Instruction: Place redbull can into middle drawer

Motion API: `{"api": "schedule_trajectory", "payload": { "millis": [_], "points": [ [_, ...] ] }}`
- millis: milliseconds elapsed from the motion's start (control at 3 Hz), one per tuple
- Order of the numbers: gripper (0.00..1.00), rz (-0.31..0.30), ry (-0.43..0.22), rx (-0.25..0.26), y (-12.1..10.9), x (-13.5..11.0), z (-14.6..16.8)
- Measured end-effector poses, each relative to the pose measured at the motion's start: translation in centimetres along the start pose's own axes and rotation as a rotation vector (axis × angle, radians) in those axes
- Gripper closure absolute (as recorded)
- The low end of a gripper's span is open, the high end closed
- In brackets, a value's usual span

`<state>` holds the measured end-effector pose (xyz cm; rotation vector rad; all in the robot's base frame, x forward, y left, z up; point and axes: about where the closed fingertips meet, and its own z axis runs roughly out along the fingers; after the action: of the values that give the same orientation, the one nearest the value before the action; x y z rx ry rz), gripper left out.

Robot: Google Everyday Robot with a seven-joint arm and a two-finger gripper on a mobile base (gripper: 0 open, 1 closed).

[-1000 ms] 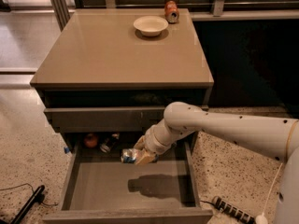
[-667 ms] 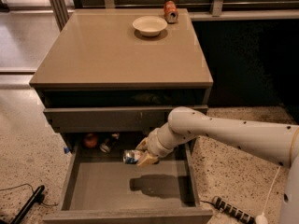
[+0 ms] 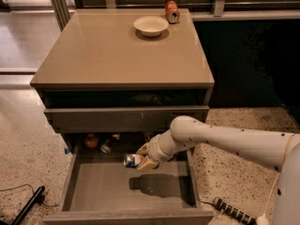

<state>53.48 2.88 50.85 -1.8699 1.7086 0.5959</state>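
Redbull can (image 3: 131, 161) — clamped in my gripper (image 3: 141, 159) — has eased slightly lower over the middle drawer (image 3: 112, 189); I reckon release is near.

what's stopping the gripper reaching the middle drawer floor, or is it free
Probably yes, it can reach: the gripper, holding the redbull can, hangs over the open middle drawer, whose floor beneath looks bare.

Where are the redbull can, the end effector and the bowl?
redbull can (image 3: 131, 161): camera view, silver end face.
end effector (image 3: 142, 157): camera view, between fingertips, gripping the can over the middle drawer (image 3: 98, 191).
bowl (image 3: 151, 25): camera view, inner hollow.
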Motion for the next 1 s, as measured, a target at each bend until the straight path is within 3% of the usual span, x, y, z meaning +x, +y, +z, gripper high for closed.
{"api": "schedule_trajectory", "payload": {
  "millis": [333, 1000],
  "points": [
    [1.0, 0.012, -0.008, -0.025, 0.3, 0.4, 1.1],
    [1.0, 0.048, -0.092, -0.125, 1.9, 2.3, 5.5]
  ]
}}
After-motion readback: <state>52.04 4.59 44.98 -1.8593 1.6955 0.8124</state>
